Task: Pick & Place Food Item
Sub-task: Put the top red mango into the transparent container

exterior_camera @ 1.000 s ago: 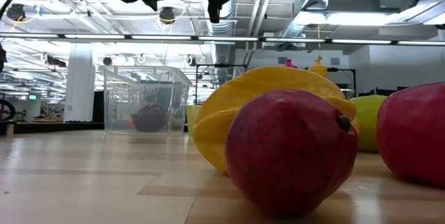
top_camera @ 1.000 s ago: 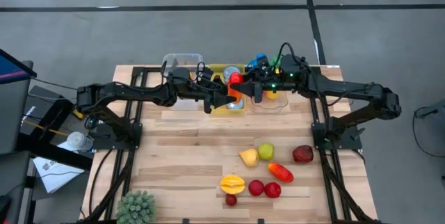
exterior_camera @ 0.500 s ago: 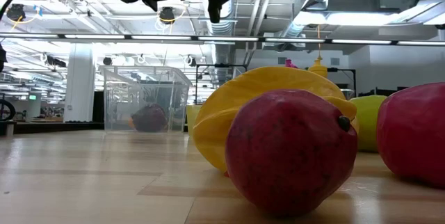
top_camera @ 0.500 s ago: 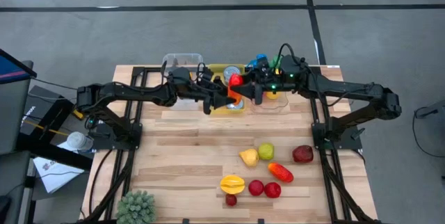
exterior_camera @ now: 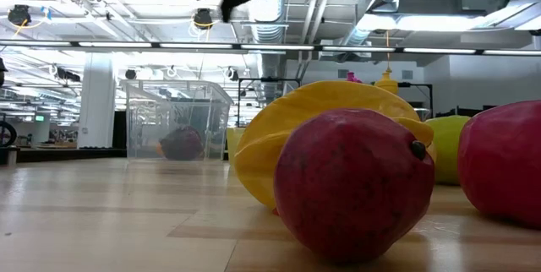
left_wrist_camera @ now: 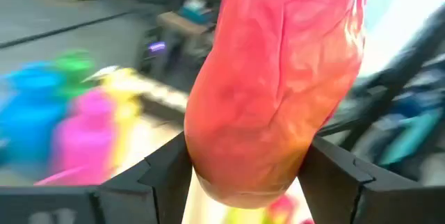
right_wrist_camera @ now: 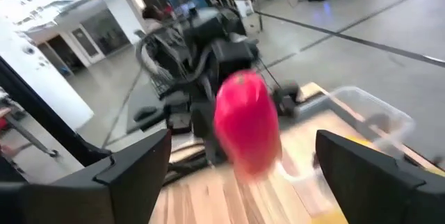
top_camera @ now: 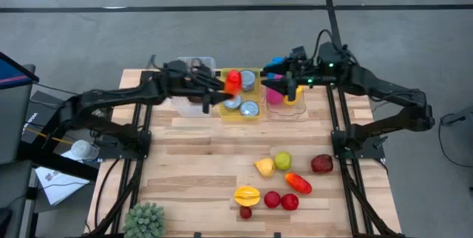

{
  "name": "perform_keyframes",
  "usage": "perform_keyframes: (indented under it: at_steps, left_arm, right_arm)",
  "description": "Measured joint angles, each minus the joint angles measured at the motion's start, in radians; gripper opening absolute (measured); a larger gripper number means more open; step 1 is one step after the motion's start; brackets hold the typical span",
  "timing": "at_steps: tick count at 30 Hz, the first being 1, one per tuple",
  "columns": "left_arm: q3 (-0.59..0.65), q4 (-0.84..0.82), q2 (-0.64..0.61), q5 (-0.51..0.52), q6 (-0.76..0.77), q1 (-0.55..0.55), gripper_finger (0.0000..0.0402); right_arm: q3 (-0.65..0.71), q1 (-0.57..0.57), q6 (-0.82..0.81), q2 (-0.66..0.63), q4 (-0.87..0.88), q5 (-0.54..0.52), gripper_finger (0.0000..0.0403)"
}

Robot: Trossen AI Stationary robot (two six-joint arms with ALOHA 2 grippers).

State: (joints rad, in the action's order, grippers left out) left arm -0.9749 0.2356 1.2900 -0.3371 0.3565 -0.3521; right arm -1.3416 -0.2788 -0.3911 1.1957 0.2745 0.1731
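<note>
Tabletop [top_camera: 199, 171] with both arms reaching over its far edge, where three bins stand in a row. You are in the carry step: the food item, a red-orange pepper [top_camera: 233, 81], is off the surface and hangs in the air over the left part of the yellow bin [top_camera: 244, 72]. The yellow bin already holds tins. Your next move, as a judgement, is to bring the pepper squarely over the intended bin, lower it inside the walls, then release; letting go from this height risks a bounce out.

Left gripper [top_camera: 222, 86]: clamped on the pepper, its two dark fingers [left_wrist_camera: 160, 172] pressing each side of the fruit's lower half. Right gripper [top_camera: 284, 84]: jaws apart and empty, standing just beside the third bin, near the coloured bottles [top_camera: 277, 90]. In its wrist view the pepper lies beyond its fingers, untouched.

Loose fruit [top_camera: 284, 182] waits near the front edge, well apart from both grippers.
</note>
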Motion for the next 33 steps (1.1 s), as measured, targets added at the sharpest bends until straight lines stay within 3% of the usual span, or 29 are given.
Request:
perform_keyframes:
  at_steps: [9, 16, 23, 33]
  left_arm:
    - [0.0, -0.614, -0.264, 0.488, -0.235, -0.092, 0.0214]
    - [0.0, -0.912, -0.255, 0.711, -0.248, -0.104, 0.0214]
    - [0.0, -0.999, -0.151, 0.793, -0.287, -0.125, 0.0214]
    - [0.0, -1.023, -0.019, 0.698, -0.356, -0.157, 0.0215]
  right_arm:
    - [-0.019, -0.012, 0.01, -0.073, 0.105, -0.022, 0.0339]
    - [-0.019, -0.011, 0.01, -0.058, 0.126, -0.022, 0.0336]
    - [-0.019, -0.01, 0.009, -0.028, 0.134, -0.021, 0.0336]
    - [-0.019, 0.005, 0.009, -0.032, 0.167, -0.021, 0.0336]
